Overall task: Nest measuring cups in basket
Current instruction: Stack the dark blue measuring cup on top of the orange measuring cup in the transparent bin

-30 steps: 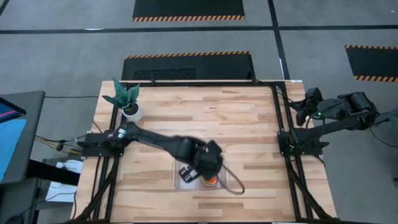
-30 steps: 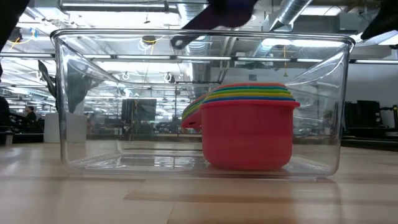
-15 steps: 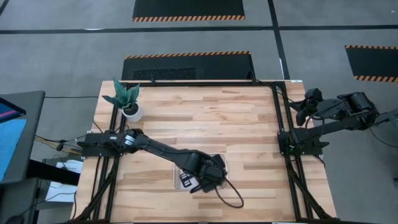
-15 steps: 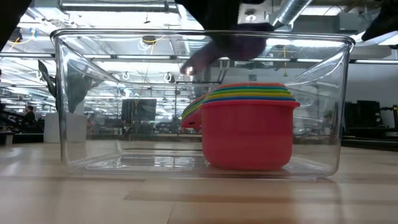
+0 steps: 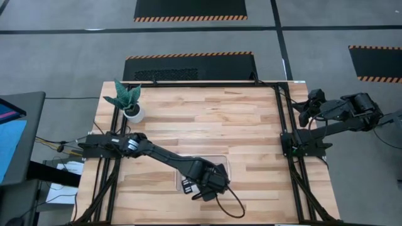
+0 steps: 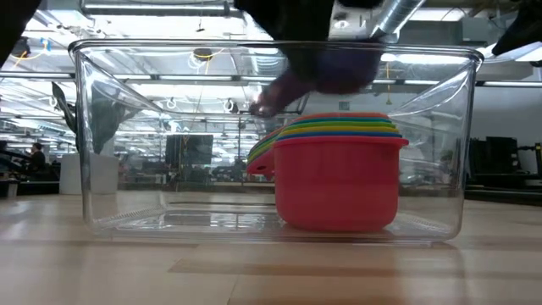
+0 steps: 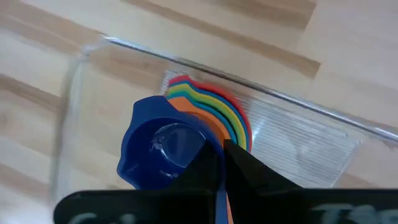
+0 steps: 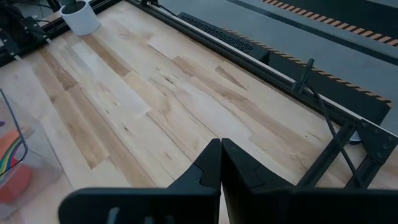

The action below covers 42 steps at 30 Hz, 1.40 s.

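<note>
I saw the basket [image 6: 85, 127] as a clear rectangular tub with rounded corners, sitting on the desk [image 5: 251, 125] near its front edge, about mid-width. Inside it, toward the right in the low view, stood the nested stack [image 6: 339, 174]: a red cup outermost, then rims of orange, yellow, green and light blue showing in thin bands above it, handles fanned to one side. In the left wrist view the blue cup [image 7: 163, 149] looked glossy and round with a small spout, and it was held in the air above the stack's rainbow of rims.

My left claw [image 7: 221, 163] had its fingers pinched together on the blue cup's handle side, right at the cup's edge, directly over the stack inside the basket. In the high view the left arm reached across the desk and covered most of the basket.

Further right, my right claw [image 8: 221, 158] was closed on nothing, parked off the desk's right edge, well apart from the basket. A white plant pot [image 5: 133, 112] stood at the desk's far left corner.
</note>
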Each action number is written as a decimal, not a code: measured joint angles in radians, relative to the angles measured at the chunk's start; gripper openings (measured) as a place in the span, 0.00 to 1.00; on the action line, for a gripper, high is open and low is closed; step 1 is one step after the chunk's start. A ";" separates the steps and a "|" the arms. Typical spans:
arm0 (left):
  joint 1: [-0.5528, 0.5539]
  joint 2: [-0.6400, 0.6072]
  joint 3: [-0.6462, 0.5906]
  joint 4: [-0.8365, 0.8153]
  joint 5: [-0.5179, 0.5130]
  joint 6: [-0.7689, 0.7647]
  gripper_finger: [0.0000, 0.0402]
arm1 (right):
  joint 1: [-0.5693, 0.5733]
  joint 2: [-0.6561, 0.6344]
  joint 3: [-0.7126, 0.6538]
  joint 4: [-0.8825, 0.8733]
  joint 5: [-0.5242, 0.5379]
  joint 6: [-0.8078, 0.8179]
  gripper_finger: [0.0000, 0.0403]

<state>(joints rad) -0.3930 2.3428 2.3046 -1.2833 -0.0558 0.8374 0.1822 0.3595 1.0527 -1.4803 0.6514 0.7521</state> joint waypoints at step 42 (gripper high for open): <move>0.024 0.029 -0.001 0.027 0.047 -0.137 0.07 | 0.000 0.000 0.000 -0.008 0.000 0.000 0.06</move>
<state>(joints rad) -0.3695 2.3714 2.3035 -1.2560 -0.0086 0.7006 0.1822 0.3598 1.0527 -1.4879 0.6510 0.7517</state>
